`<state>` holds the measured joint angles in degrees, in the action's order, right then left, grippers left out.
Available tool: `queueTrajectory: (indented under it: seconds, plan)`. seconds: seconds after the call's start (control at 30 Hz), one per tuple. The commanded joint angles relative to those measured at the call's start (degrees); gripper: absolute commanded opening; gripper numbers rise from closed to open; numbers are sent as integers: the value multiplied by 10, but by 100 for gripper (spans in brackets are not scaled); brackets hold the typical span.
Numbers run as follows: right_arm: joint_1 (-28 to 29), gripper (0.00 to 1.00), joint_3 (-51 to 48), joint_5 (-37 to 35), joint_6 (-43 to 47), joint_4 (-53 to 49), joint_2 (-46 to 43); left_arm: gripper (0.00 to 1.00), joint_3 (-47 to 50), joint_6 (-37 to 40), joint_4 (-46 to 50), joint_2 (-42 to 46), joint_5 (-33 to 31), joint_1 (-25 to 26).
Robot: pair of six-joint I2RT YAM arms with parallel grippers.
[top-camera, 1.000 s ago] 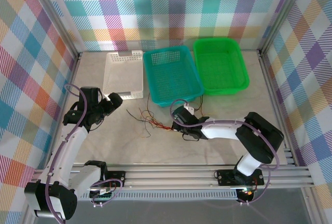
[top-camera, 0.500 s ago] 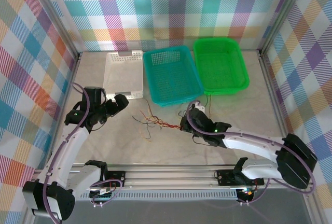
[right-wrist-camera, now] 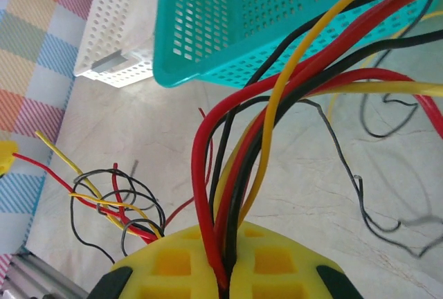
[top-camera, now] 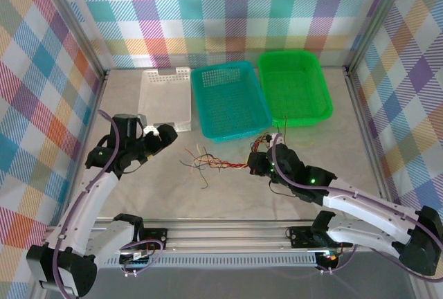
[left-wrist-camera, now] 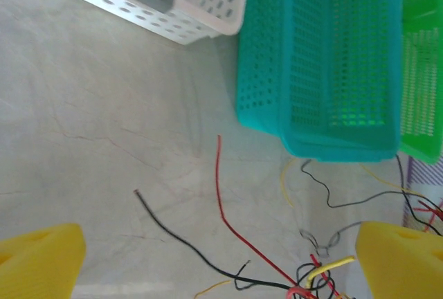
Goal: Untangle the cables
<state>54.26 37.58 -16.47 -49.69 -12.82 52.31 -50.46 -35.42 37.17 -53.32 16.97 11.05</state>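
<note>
My right gripper [right-wrist-camera: 225, 279] clamps a bunch of thin red, yellow and black wires [top-camera: 210, 163] held up before the teal mesh basket [top-camera: 235, 135]; they look light and limp, so my open left gripper [top-camera: 168, 135] should pinch a loose tip.

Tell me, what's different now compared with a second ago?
The right end effector, shut on the cables, moved right and dragged the bunch along, while its arm rose higher above the table. The left end effector, open, edged right toward the cables. The white basket, teal basket and green basket stayed put.
</note>
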Motion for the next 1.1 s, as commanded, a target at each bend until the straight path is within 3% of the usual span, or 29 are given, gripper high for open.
queueTrajectory:
  seconds: [0.0,0.37,0.53,0.67,1.07]
  plan:
    - [3,0,45,13,23,-19,-11,100,2,-19,-26,31,50,14]
    - [-12,0,225,26,49,-144,49,100,93,0,-135,206,98,53]
    - [-50,0,290,92,43,-171,86,100,119,-14,-159,225,125,69]
    - [-74,0,324,150,29,-175,111,100,126,-14,-162,233,104,96]
    - [-138,0,351,190,-15,-163,94,99,165,-18,-181,275,22,188]
